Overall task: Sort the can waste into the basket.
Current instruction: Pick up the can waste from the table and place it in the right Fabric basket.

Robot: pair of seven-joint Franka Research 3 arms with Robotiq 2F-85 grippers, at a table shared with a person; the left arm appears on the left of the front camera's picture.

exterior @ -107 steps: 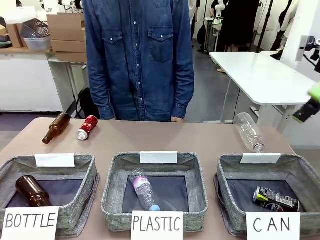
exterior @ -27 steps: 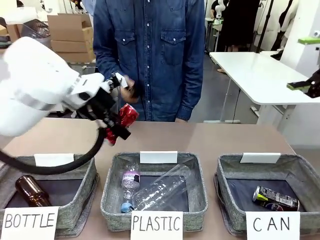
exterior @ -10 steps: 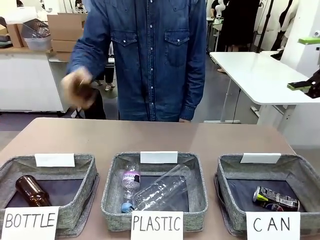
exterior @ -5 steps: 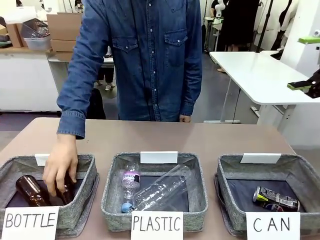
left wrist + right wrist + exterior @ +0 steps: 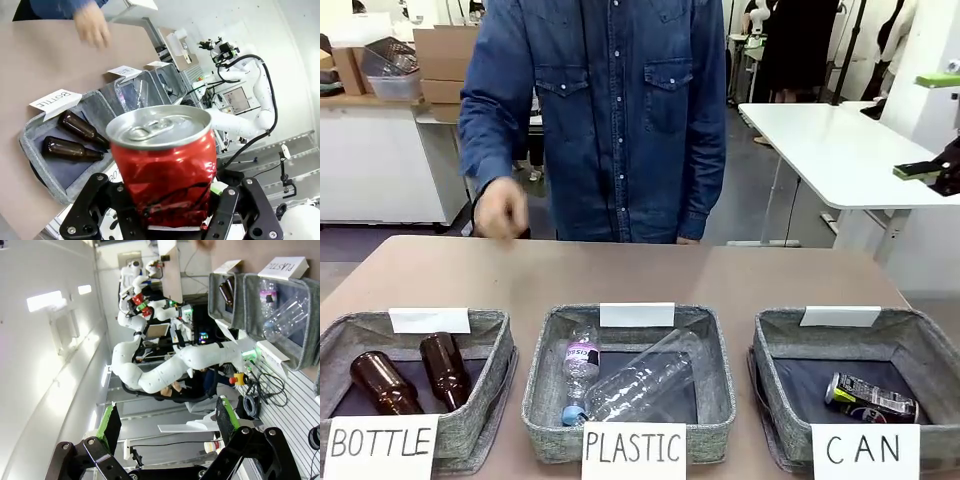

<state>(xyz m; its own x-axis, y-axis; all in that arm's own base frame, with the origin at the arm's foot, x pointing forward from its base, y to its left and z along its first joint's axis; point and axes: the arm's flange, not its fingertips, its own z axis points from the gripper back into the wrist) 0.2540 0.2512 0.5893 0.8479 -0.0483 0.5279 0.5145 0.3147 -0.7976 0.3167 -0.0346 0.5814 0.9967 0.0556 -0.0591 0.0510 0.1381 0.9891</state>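
Table: my brown tabletop (image 5: 620, 270) runs from my near edge across to the far side.
Row on it: three square grey fabric baskets sit along my near edge, just beside one another.
My left: BOTTLE basket (image 5: 506, 350).
Middle: PLASTIC basket (image 5: 540, 385).
My right: CAN basket (image 5: 767, 345).
Tags: a white tag (image 5: 637, 315) sits on each basket's far rim.
Signs: a white handwritten sign (image 5: 865, 451) stands at each basket's near wall. I cannot tell whether these rest on the table or hang from the baskets.
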